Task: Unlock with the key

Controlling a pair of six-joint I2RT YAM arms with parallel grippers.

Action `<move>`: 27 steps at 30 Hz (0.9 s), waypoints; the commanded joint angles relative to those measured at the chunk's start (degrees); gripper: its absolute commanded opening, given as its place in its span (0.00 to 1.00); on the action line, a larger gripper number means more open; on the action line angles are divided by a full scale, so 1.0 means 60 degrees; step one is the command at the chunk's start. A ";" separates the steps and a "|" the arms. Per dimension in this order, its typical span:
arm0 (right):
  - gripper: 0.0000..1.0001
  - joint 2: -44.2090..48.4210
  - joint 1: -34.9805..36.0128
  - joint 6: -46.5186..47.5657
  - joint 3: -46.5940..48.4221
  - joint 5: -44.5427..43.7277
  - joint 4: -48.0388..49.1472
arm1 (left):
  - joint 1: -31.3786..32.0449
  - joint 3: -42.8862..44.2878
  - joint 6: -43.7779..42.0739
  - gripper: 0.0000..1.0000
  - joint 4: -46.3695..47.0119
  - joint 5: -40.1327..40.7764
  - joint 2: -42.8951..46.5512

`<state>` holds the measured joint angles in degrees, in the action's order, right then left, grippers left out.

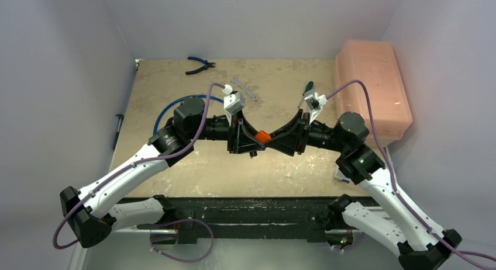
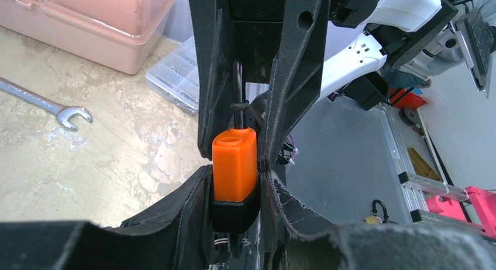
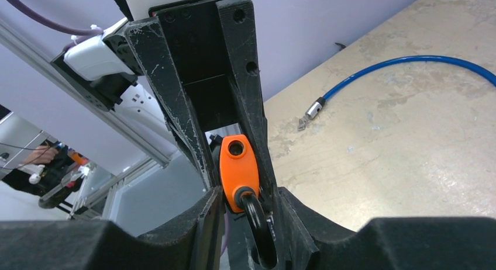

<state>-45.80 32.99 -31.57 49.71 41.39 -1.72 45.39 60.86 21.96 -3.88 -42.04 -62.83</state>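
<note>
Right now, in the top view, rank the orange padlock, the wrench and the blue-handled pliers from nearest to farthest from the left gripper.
1. orange padlock: clamped between the fingers of the left gripper, table centre.
2. wrench: beyond the gripper, mid-table.
3. pliers: at the far edge, off to the left.

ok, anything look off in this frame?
Yes, though a key is in view. Both grippers are on the orange padlock: the left gripper clamps its body and the right gripper straddles the shackle. The left gripper's finger pads look frayed.
</note>
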 commanded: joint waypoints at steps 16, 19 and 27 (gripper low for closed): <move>0.00 -0.0062 0.0010 -0.0612 -0.0959 0.0072 0.1718 | -0.0196 -0.0443 -0.0285 0.80 0.0682 0.0509 0.0320; 0.00 -0.0031 0.0017 -0.0713 -0.1133 -0.0206 0.1761 | -0.0209 -0.0503 -0.0656 0.95 -0.0040 0.1146 0.0579; 0.00 -0.0498 0.0014 -0.1418 -0.1985 -0.1441 0.2174 | -0.0207 -0.0979 -0.1764 0.98 -0.1536 0.5487 0.2141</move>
<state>-47.22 33.06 -37.08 39.68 37.85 5.82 44.36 56.47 16.60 -9.21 -26.30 -55.31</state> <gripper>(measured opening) 0.137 0.984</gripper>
